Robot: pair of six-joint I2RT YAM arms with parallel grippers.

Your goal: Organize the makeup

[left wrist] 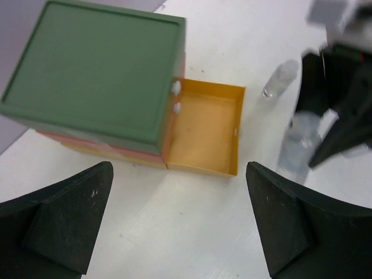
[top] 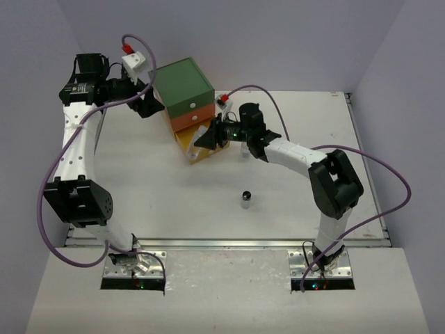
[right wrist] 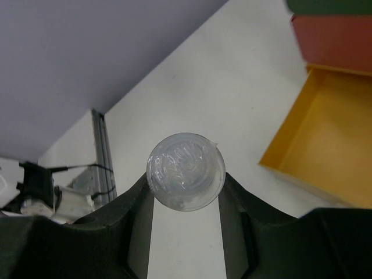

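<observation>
We risk clear jar (right wrist: 186, 170) slipping from right gripper's (right wrist: 186, 181) tip pinch short of yellow drawer (right wrist: 325, 151); left gripper (left wrist: 178, 170) splayed.

A white table (top: 174, 209) stands boxed in by plain pale lavender walls (top: 243, 42).

You worked under bright, even light from above. The white tabletop (top: 174, 195) carried only soft, short shadows, under the left arm (top: 73, 149) and beside the drawer chest (top: 183, 87). In your left wrist view the right arm (left wrist: 349, 93) was smeared and out of focus, and the left jaws were dark, soft masses. Your right wrist view showed the clear jar (right wrist: 186, 170) sharp, with pale glints on its face.
</observation>
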